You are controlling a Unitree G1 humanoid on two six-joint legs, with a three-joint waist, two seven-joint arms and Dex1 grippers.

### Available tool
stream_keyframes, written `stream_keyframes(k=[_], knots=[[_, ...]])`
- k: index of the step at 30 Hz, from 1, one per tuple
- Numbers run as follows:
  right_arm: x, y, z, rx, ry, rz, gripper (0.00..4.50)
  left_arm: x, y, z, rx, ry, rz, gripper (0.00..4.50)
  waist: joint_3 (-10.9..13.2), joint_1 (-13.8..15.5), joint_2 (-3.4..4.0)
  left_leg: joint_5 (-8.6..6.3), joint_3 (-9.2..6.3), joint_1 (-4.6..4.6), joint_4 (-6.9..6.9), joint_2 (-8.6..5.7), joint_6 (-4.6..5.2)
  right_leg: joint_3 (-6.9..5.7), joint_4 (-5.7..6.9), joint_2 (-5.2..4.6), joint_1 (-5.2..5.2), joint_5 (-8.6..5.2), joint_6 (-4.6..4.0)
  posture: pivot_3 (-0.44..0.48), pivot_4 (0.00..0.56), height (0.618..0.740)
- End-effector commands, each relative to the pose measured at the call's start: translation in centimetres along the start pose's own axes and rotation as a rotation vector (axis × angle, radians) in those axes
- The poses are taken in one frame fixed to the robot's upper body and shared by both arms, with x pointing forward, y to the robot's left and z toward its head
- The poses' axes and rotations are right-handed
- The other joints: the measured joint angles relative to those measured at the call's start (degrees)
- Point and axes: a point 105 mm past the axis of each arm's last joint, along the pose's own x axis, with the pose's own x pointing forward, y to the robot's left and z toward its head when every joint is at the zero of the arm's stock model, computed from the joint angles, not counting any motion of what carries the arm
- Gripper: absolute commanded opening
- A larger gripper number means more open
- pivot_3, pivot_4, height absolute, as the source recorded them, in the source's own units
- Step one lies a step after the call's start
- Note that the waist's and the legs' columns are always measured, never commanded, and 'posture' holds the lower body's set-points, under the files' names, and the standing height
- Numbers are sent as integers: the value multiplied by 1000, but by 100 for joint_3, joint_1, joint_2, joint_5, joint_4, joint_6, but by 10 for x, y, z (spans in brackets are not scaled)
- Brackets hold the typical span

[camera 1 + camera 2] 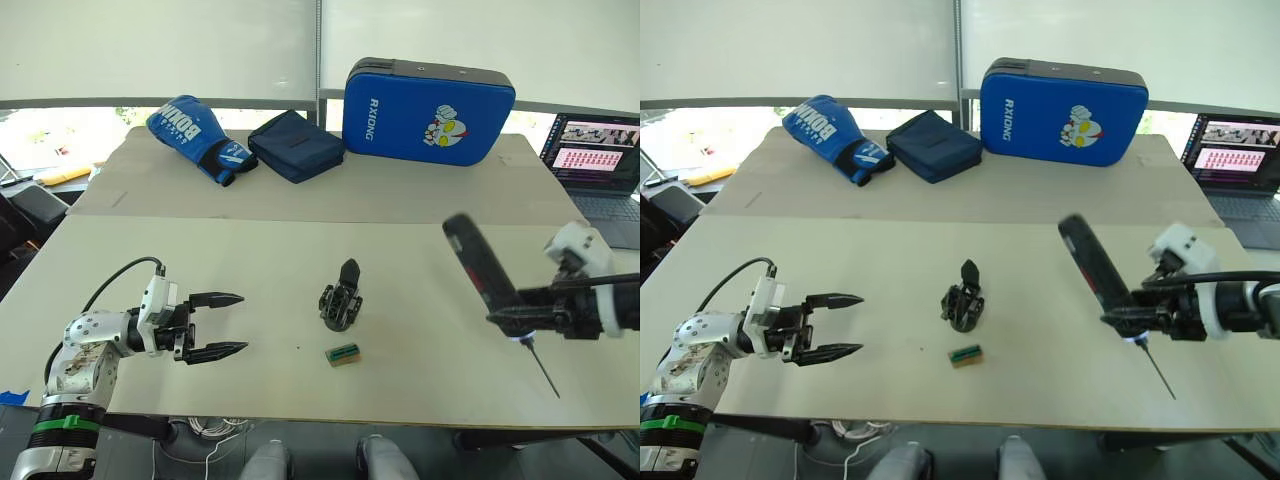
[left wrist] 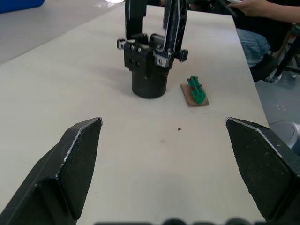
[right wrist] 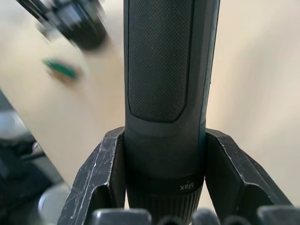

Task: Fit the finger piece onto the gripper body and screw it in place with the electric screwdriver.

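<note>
The black gripper body (image 1: 341, 303) stands upright mid-counter (image 1: 300, 250), one pointed finger raised. The dark electric screwdriver (image 1: 486, 271) hangs tilted above the counter's right side, bit angled down.

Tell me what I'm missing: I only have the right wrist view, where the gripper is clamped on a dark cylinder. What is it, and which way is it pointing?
Observer: It's the electric screwdriver, held in the right gripper; its thin bit slants down toward the table.
Operator: And the left gripper?
Observer: The left gripper is open and holds nothing, left of the gripper body.
Operator: Anything near that body?
Observer: A small green piece lies just in front of it.
</note>
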Motion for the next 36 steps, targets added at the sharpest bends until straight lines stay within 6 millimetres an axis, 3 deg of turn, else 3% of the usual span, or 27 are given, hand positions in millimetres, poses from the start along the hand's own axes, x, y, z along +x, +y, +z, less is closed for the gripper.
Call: stream_keyframes(k=[1,12,14,18,23,26,30,34,36], knots=[[6,-21,-7,37,51,-88,1933,-2,6,17,51,-34,25,4458,10,-33,4,0,2,2,0,2,0,0,0,3,-1,0,1,0,150,740],[25,-41,-22,80,180,-100,1933,-2,0,6,-24,20,39,4458,42,-43,34,0,6,-6,1,-2,0,6,6,3,-12,2,3,0,150,740],[25,-42,-21,81,173,-100,2944,-2,-1,4,-24,38,41,4500,42,-35,34,0,6,-6,0,-1,0,6,7,4,-12,2,2,0,150,740],[13,-47,-17,40,156,-118,4317,-11,1,0,-80,82,63,4500,43,-29,33,0,5,-4,0,1,0,5,7,6,-10,3,2,0,150,740],[-14,-52,-9,-69,53,-147,4462,-29,19,-1,-96,157,224,4500,43,-3,33,0,5,-4,1,-1,0,5,9,4,-10,2,3,0,150,740],[-28,-35,2,-232,-83,-57,4462,-46,24,-7,3,253,294,4500,43,-4,33,-1,5,0,0,1,0,4,8,5,-5,2,3,0,150,740],[-50,11,29,-525,-451,83,4462,-75,28,-13,112,360,353,4500,43,-51,32,-3,11,13,-1,4,3,9,13,9,2,3,2,0,150,740],[-49,43,15,-736,-524,146,4462,-90,35,-13,178,391,400,4500,45,-18,23,-2,12,25,-1,5,3,9,15,10,13,-1,8,0,150,740],[-45,54,7,-748,-559,164,4462,-92,39,-12,201,385,427,4500,44,32,10,-2,11,27,0,3,3,8,15,7,18,0,8,0,150,740]])
